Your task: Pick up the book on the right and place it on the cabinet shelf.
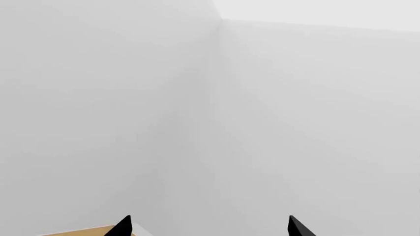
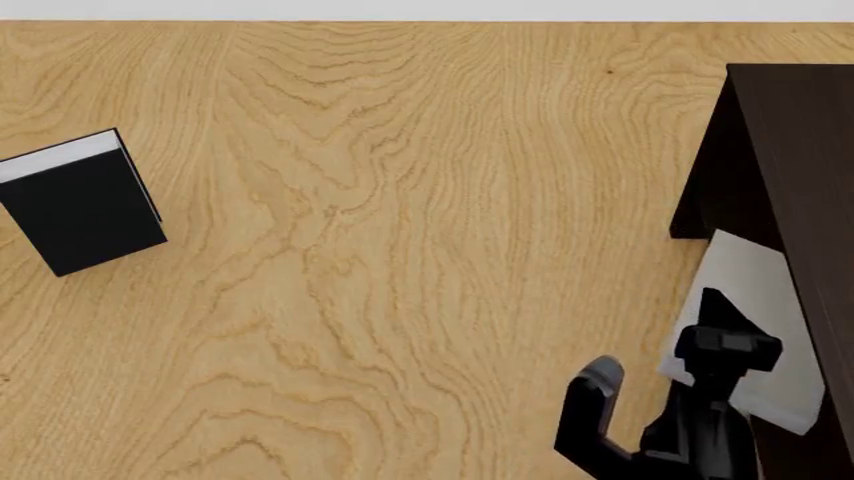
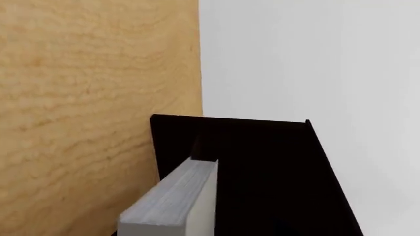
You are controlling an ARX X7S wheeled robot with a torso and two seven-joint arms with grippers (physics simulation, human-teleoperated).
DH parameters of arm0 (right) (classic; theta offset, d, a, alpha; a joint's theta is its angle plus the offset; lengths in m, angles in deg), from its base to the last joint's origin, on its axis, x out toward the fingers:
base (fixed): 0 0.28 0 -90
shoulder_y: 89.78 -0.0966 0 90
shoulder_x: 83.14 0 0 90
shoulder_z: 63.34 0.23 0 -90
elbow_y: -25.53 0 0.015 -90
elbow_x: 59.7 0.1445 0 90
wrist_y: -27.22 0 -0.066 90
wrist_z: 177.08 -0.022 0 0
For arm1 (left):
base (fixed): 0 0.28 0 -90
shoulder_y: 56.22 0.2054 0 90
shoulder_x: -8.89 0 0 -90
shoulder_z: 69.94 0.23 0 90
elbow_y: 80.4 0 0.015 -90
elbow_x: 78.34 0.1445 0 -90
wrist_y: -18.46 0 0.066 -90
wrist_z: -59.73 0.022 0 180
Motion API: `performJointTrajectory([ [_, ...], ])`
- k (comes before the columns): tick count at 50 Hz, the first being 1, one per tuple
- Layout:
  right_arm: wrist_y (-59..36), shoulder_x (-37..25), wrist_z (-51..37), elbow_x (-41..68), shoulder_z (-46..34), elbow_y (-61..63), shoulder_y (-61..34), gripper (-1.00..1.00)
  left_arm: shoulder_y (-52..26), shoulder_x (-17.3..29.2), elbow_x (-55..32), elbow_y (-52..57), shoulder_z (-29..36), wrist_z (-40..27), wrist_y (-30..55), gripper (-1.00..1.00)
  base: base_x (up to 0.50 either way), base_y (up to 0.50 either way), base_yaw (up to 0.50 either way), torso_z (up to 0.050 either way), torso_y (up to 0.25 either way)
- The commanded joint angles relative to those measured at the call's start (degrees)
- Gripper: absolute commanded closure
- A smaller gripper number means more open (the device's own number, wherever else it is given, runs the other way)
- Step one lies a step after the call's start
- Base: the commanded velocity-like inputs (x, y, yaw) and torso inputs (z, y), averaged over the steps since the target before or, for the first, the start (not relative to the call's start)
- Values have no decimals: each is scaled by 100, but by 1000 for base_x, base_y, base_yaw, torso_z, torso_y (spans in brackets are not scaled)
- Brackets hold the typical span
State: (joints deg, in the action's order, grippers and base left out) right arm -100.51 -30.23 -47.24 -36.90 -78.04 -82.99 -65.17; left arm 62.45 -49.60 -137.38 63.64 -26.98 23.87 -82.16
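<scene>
The right tool (image 2: 714, 330) has let go of the light grey book (image 2: 754, 300) in the dark cabinet (image 2: 787, 150), above the wooden worktop (image 2: 400, 250). The placing step seems done: next, the right tool must back away. The left tool (image 1: 208, 227) stands wide and empty.

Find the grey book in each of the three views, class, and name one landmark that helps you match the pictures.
Head view: the grey book sits at the lower right, released by the right gripper, against the cabinet.
Right wrist view: the book is at bottom centre, page edges showing, beside the cabinet.
Left wrist view: not in it; only white walls show.
Shared landmark: the dark cabinet, in the head and right wrist views.
</scene>
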Motion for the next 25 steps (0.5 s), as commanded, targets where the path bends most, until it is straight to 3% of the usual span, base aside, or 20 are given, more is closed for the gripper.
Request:
performJointTrajectory([
  [1,-86,-170,90,-57,-59,697,-118,-100,9,4,-33,25,-26,-10,10,-100,0,0,0,0,0],
  [10,-27,-406,429,130,-53,1388,-283,-100,12,-10,-55,34,-39,5,0,-100,0,0,0,0,0],
  [25,29,-313,439,-20,-82,1419,-343,-100,-15,-48,-58,15,-28,49,-21,-100,0,0,0,0,0],
])
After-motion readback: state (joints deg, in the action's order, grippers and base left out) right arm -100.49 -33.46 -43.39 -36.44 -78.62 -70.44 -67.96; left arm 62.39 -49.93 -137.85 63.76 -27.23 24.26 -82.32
